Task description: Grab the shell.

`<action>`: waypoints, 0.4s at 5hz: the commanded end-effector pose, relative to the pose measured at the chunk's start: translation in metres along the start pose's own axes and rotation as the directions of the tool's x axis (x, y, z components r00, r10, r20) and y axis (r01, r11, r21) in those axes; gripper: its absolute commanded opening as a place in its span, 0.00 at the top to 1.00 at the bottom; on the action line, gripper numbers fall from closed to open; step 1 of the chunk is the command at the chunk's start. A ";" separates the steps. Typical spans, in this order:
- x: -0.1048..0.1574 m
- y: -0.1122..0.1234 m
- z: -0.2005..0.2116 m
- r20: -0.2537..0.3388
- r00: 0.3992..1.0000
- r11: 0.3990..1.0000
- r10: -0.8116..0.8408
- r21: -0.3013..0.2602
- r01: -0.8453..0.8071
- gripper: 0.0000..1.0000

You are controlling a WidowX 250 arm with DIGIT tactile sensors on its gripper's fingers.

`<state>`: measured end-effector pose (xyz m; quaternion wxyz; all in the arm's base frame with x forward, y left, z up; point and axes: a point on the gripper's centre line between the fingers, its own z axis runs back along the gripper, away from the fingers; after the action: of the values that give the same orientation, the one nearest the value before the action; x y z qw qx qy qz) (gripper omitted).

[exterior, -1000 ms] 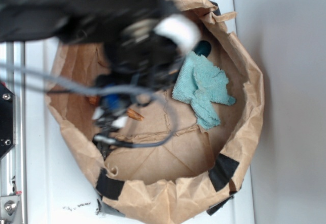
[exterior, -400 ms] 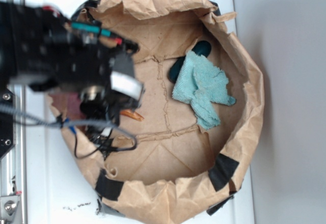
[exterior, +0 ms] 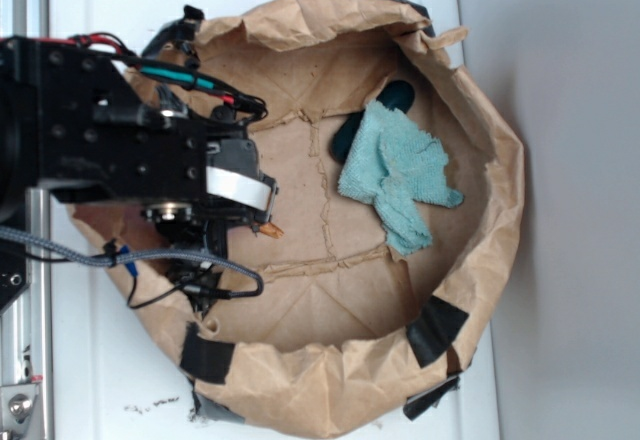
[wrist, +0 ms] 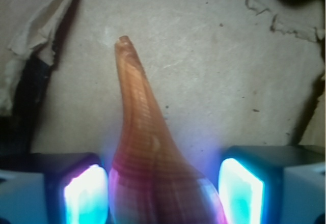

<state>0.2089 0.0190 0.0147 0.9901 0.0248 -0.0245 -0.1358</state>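
Inside the brown paper bag [exterior: 480,260], at its left side, the gripper [wrist: 163,188] is lowered over the shell [wrist: 147,147], which lies on the flat paper floor. In the wrist view the two lit fingertip pads [wrist: 84,196] stand one on each side of the shell's wide body. The left pad appears to be at or very near the shell; a gap shows between the shell and the right pad. The jaws therefore stand partly apart and straddle the shell without clamping it; the grasp is judged as not yet made. This placement suits a closing pinch across the shell's broadest part, where the pads have the most surface to bear on. The shell's long axis runs away from the gripper, roughly at right angles to the closing line of the pads, with the thin pointed tail directed forward and slightly left in the wrist view. In the exterior view only the orange tip [exterior: 270,229] shows, protruding to the right from under the arm. The teal cloth [exterior: 400,175] lies well apart at the right side of the bag.
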 end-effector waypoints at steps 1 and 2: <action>0.028 -0.006 0.052 0.025 0.995 0.992 0.093 -0.083 -0.091 1.00; 0.040 -0.002 0.086 0.005 0.991 0.979 0.135 -0.153 -0.132 1.00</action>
<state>0.2340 -0.0026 0.0868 0.9952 -0.0591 0.0106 -0.0776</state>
